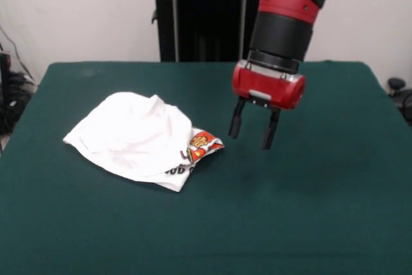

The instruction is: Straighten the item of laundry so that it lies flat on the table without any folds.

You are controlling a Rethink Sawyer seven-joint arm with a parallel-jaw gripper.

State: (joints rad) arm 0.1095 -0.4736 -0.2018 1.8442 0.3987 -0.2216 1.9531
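The item of laundry (138, 138) is a small white garment lying crumpled and folded over on the left half of the dark green table (309, 210). A corner with the red, orange and yellow print and black lettering (198, 147) peeks out at its right edge. My gripper (252, 134) hangs from the red and black arm to the right of the garment, a little above the table. Its two black fingers are apart and hold nothing. It does not touch the garment.
The robot's black pedestal (193, 24) stands behind the table's far edge. Cables and dark equipment (9, 88) sit off the table's left side, and a dark object (398, 88) off its right side.
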